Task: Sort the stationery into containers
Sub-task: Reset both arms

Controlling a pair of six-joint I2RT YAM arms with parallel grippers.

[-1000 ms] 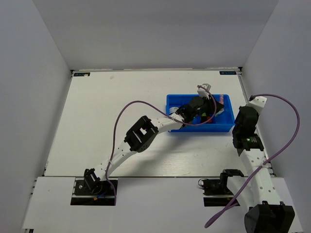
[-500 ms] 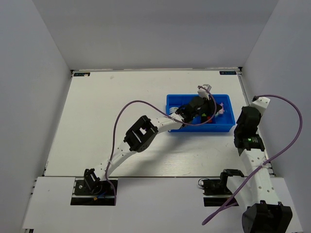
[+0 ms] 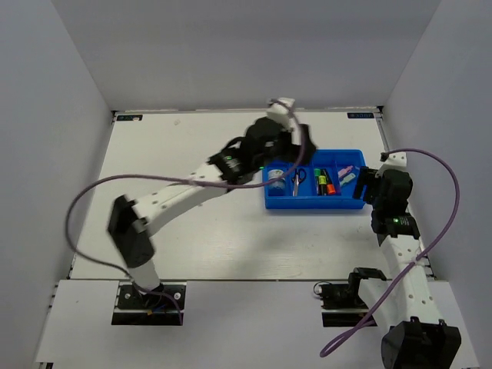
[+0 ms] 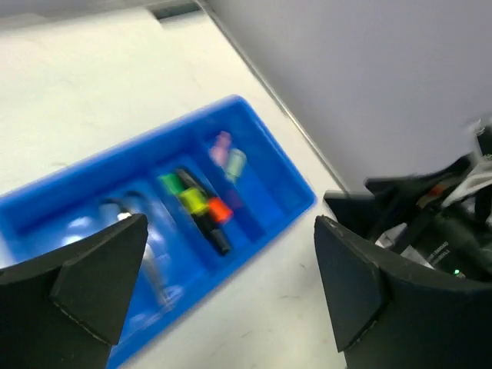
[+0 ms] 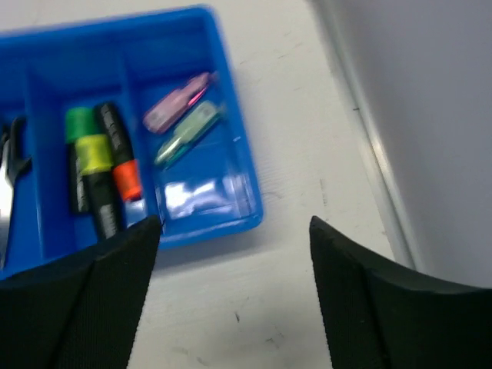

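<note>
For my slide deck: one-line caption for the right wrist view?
Open right tool facing the blue tray of sorted highlighters.

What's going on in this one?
Sorting looks done. The blue tray holds everything in sight. In the top view the roll and scissors lie toward its left end, three black-bodied highlighters in the middle, and the pink highlighter and pale green highlighter in the right compartment. Both hands are open and empty: the left hand hangs near the tray's left end, the right hand by its right end.

White links (image 3: 181,192) join black joint housings (image 3: 127,224), trailed by looping purple cables (image 3: 453,196).
</note>
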